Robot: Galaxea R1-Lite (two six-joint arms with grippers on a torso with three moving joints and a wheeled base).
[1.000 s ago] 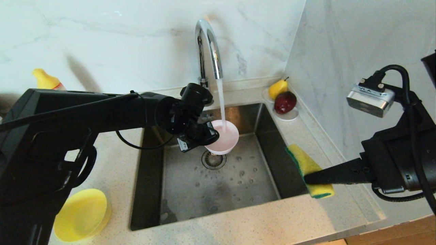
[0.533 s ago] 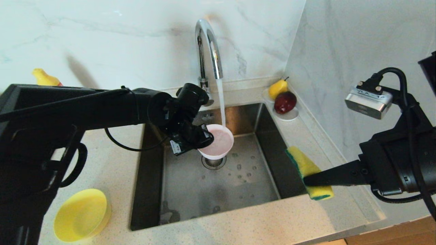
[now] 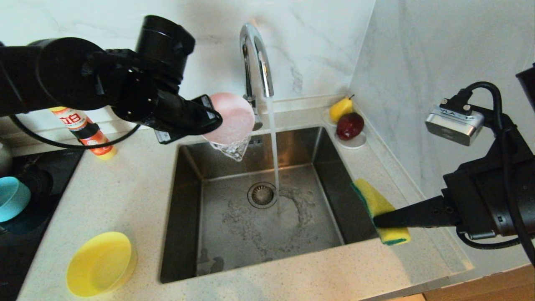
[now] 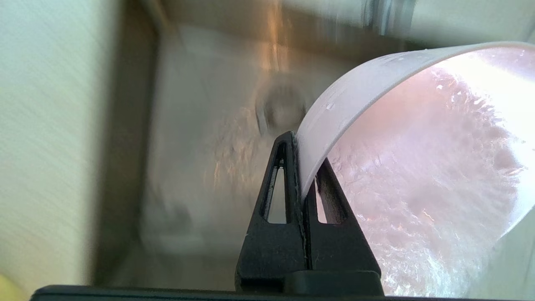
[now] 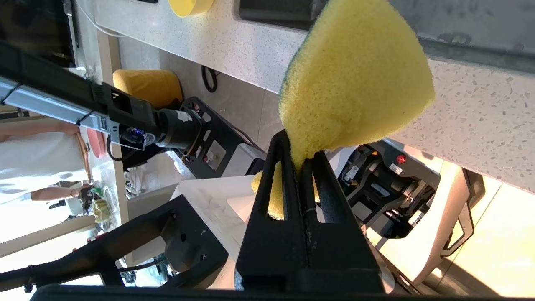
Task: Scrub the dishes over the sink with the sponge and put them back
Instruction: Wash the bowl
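- Pink bowl (image 3: 229, 118) sits in the upper middle of the head view, tipped on its side above the back left corner of the sink (image 3: 334, 179), with water spilling from its lower edge.
- Left gripper (image 3: 209, 121) comes in from the upper left of the frame and is clamped tight on the pink bowl's rim; in the left wrist view the two fingers (image 4: 288, 179) pinch the thin wall, one inside and one outside.
- Tap (image 3: 255, 54) stands at the back of the sink, upper centre, and a stream of water falls from it just right of the bowl, landing beside the round drain (image 3: 262, 195).
- Sponge (image 3: 376, 205) hangs at the right edge of the sink, right of centre in the frame, yellow foam with a green layer on its left face.
- Right gripper (image 3: 378, 220) reaches in from the right side of the frame and is closed on the sponge; the right wrist view shows the foam squeezed between its fingers (image 5: 284, 175).
- Yellow bowl (image 3: 100, 263) rests upright on the counter (image 3: 133, 188) in the lower left, well apart from the sink.
- Blue bowl (image 3: 11, 198) lies at the far left edge, on a dark surface beside the counter.
- Saucer (image 3: 355, 143) with a pear (image 3: 340, 108) and a red fruit (image 3: 350, 125) sits at the back right corner of the sink, upper right of centre.
- Orange bottle (image 3: 83, 131) stands on the counter against the wall at the upper left, partly hidden by the left arm.
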